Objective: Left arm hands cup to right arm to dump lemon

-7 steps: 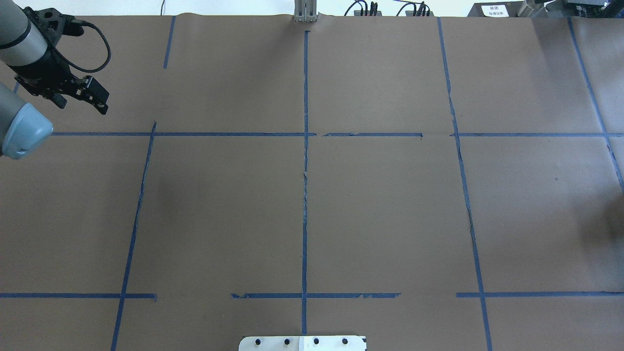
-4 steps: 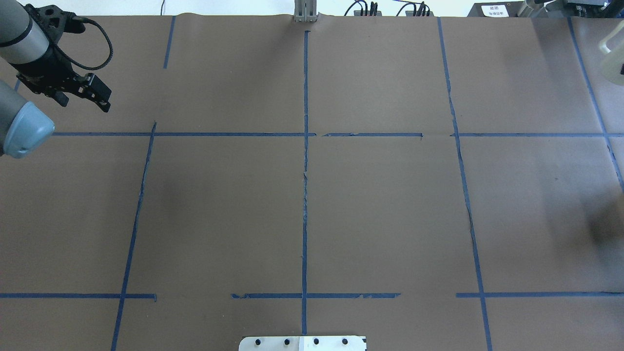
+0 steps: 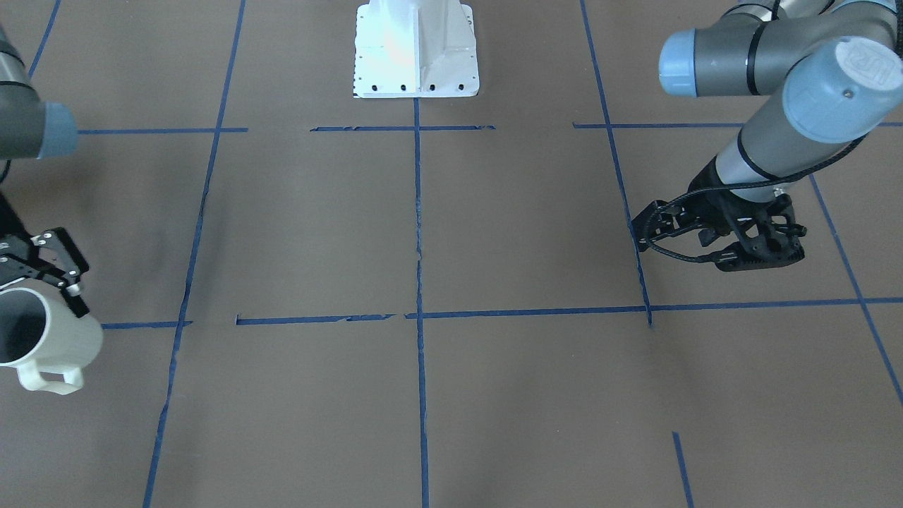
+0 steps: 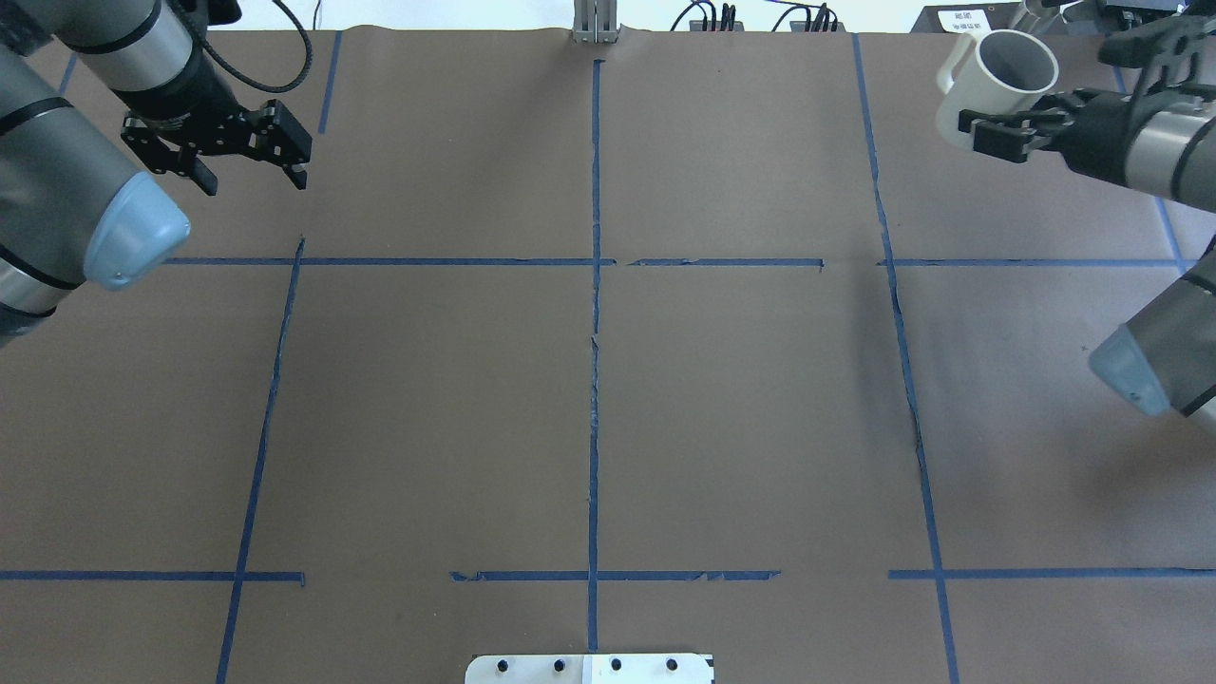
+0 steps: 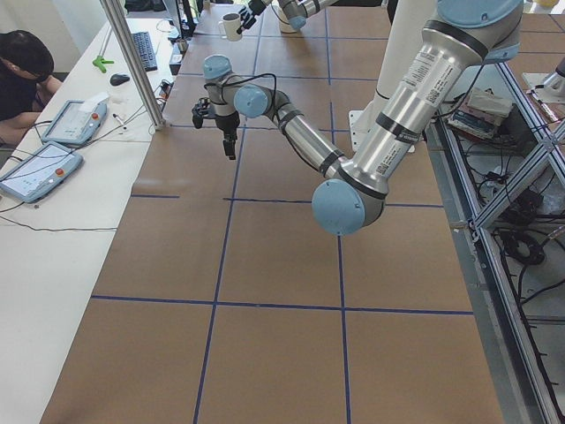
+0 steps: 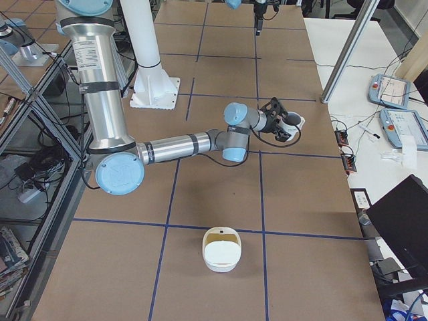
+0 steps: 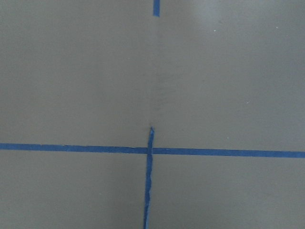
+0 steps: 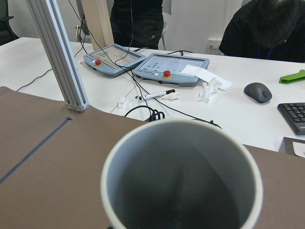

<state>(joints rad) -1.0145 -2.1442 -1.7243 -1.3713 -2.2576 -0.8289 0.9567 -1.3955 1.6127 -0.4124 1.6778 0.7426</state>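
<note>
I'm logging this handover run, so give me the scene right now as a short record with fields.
cup holder: right gripper, shut on the cup
cup position: held above the table, at its far right corner
cup contents: grey inside, nothing visible in it
lemon: not seen in any view
left gripper: open, empty, above the table's far left area

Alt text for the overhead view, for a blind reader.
The right claw holds a tilted white cup over the far right corner of the brown table. The left claw hangs open and empty at far left.
</note>
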